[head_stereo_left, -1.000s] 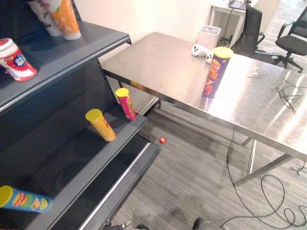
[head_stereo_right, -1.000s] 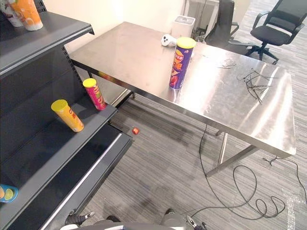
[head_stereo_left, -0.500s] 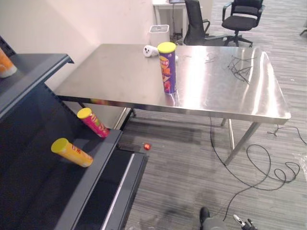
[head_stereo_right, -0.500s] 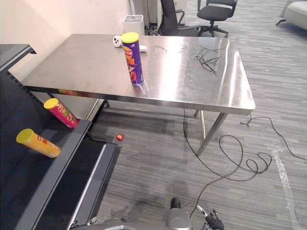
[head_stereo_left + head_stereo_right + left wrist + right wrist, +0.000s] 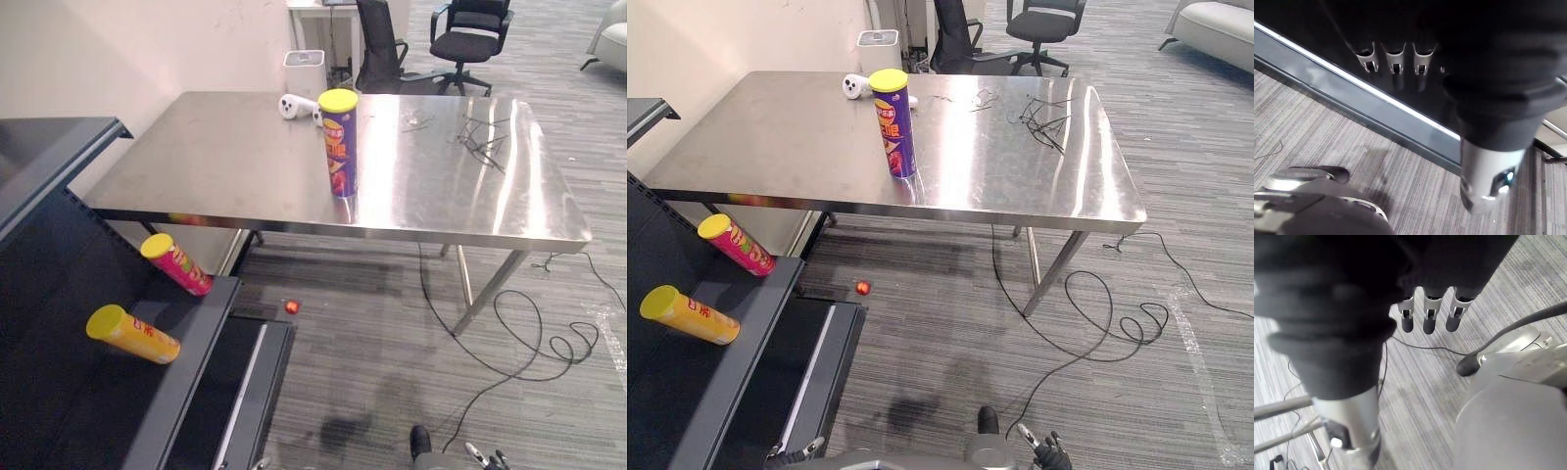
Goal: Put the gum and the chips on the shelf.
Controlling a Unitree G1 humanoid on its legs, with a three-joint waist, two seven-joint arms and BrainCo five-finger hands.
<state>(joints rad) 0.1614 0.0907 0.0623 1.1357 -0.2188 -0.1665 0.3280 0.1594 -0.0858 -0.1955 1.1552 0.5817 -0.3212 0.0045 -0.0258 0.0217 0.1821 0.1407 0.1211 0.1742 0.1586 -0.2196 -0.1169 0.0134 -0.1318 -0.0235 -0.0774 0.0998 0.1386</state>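
On the surface (image 5: 225, 157), chips can (image 5: 339, 143) stands upright; left hand (image 5: 1395, 61) and right hand (image 5: 1430, 316) fingers slack, holding nothing.

Nothing here can be read as words or numbers. The tall purple chips can (image 5: 339, 143), standing upright on the steel surface (image 5: 225, 157) in the upper middle of the frame, carries a printed label in red and yellow, but its lettering cannot be made out. At the lower left, the pink can (image 5: 177, 264) and the yellow can (image 5: 132, 335) standing on the dark shelf (image 5: 196, 328) each show a band of print along the side, and this too is illegible.
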